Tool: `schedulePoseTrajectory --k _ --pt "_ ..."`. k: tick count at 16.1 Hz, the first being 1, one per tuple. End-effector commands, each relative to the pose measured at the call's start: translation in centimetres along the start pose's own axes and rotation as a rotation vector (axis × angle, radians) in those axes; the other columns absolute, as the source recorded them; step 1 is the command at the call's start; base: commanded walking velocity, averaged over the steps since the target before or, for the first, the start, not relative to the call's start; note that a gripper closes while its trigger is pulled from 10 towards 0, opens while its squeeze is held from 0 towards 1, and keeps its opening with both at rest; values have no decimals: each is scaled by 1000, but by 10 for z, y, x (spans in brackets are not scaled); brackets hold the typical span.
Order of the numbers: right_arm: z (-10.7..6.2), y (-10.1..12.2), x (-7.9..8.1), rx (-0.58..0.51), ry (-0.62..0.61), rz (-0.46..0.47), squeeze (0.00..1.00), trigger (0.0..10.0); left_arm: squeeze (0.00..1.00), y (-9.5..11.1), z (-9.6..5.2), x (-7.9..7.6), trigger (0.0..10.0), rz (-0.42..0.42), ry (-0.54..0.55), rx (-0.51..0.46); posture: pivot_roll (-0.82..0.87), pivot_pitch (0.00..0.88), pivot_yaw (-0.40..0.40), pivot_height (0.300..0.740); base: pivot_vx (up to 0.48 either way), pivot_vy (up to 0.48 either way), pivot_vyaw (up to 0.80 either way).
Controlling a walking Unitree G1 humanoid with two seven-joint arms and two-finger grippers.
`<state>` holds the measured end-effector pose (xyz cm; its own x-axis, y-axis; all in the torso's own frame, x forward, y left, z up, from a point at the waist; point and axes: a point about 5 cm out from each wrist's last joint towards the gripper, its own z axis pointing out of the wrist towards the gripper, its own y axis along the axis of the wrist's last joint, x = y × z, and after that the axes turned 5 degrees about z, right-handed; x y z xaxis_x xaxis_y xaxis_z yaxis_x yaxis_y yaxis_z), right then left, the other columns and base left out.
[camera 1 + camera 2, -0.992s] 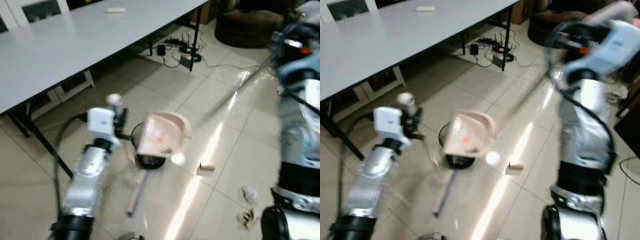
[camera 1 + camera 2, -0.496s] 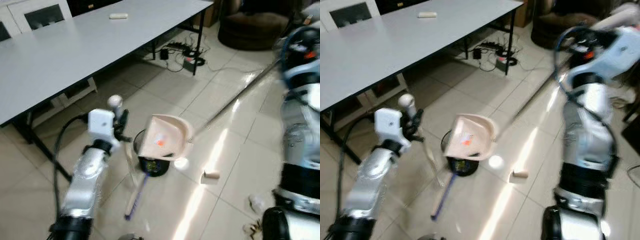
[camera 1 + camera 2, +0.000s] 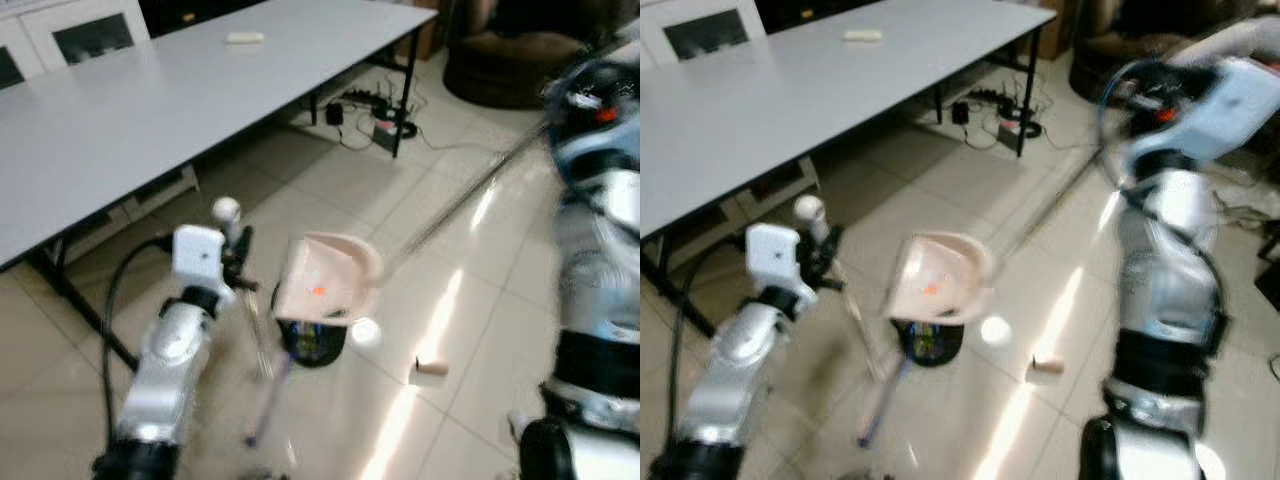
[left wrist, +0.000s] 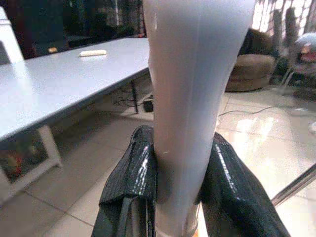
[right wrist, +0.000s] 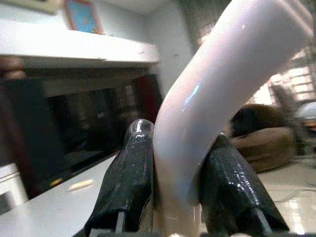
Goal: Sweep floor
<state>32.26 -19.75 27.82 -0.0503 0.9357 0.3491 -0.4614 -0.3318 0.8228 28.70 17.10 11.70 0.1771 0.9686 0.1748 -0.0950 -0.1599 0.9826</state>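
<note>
Lettering: none legible on any item; a small orange mark on the dustpan is too blurred to read

Dustpan [image 3: 326,283]: one; pale pink smooth plastic, scoop-shaped with a rounded raised back edge; held tilted above the floor at scene centre, on a long thin metallic pole that runs up to the right gripper; left gripper [image 4: 190,190] is clamped on the broom's handle, one textured black finger pressed to each side

Dustpan pole [image 3: 455,205]: one; thin, straight, metallic grey; slants from the upper right down toward the dustpan; its curved glossy white grip [image 5: 222,94] sits squeezed between the two black fingers of the right gripper [image 5: 182,192], held high on the right

Black round object [image 3: 932,342]: one; on the floor directly below the dustpan, with coloured specks inside, too blurred to identify

Debris: one small tan cylinder-like scrap [image 3: 432,367] on the tiles to the right of the dustpan; the slim purplish strip on the floor nearer the robot is the broom's head

Floor [image 3: 330,170]: glossy cream square tiles with grey grout lines and a bright streak of glare

Table [image 3: 150,90]: one; long, matte light grey top on black legs, at far left; one small pale oblong item [image 3: 245,38] lies on its far end

Cables and plugs [image 3: 375,105]: black tangle on the floor beyond the table's far leg

Round dark brown pouf [image 3: 500,65]: one, far right
</note>
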Motion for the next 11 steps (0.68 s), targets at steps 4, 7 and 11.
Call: schedulePoseTrajectory --k 4,7,11 --pt "2 17 -2 -81 -5 40 0 10000 0 10 5 1 10000 35 -11 -42 -23 22 51 740 381 0 -208" --pt "-1 13 -1 -69 3 31 0 10000 0 0 -6 8 10000 115 -20 6 -12 22 37 740 379 0 0" --pt "-7 10 -7 -57 -19 36 0 10000 0 -3 -12 16 10000 136 4 26 -5 31 38 740 371 0 0"
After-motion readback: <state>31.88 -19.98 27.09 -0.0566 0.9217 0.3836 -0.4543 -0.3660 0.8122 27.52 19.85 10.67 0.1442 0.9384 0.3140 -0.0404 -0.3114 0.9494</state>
